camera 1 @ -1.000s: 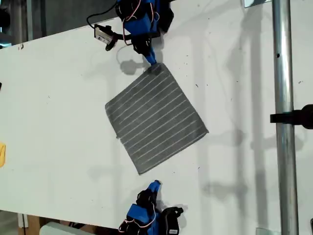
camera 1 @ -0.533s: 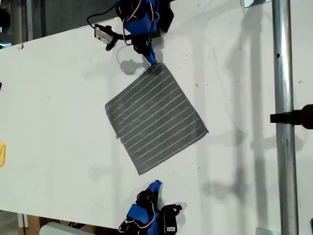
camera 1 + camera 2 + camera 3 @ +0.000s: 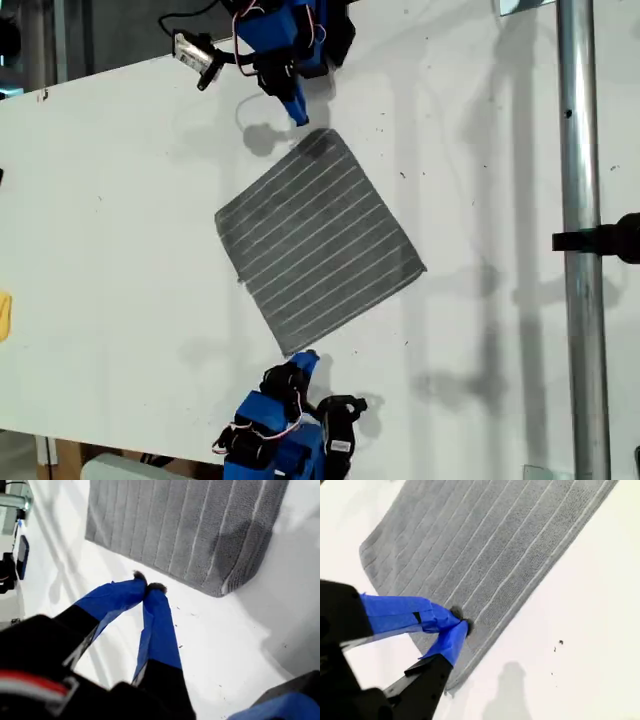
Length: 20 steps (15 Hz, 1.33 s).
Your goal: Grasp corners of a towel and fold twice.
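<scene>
Lying flat, the towel (image 3: 318, 242) touches neither closed claw.

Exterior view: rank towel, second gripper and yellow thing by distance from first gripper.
From my first gripper, at the exterior view's top:
1. Towel, its top corner just beside the gripper.
2. My second gripper, at the towel's bottom corner.
3. Yellow thing, at the view's left edge.
</scene>
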Tool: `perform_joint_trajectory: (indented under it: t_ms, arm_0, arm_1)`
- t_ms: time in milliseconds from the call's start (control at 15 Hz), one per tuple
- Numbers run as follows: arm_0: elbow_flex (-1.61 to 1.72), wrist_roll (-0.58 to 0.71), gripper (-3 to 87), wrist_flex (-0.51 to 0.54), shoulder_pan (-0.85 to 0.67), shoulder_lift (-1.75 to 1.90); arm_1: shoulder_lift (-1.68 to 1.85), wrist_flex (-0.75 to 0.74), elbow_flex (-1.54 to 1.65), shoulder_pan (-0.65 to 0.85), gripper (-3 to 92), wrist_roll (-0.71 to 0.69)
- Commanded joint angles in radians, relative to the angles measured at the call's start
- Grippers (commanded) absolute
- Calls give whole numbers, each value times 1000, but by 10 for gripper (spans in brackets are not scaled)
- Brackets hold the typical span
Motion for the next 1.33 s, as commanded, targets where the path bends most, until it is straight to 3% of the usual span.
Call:
perform_joint_trajectory:
  t_ms: [0, 333, 667, 800, 1267]
  arm_0:
    - [-264, 23, -29, -17, 41, -212]
    - [-592, 25, -29, -3, 87, -531]
    - [-989, 20, -29, 120, 130, -822]
    - [-1154, 23, -29, 184, 140, -923]
    - [-1215, 5, -29, 155, 155, -1003]
  arm_1:
    - [-172, -6, -190, 0, -3, -78]
    - [-515, 35, -531, 115, -3, -305]
    - [-759, 77, -787, 325, -3, -554]
    - [-847, 94, -897, 362, -3, -603]
    - [-927, 78, -953, 437, -3, -683]
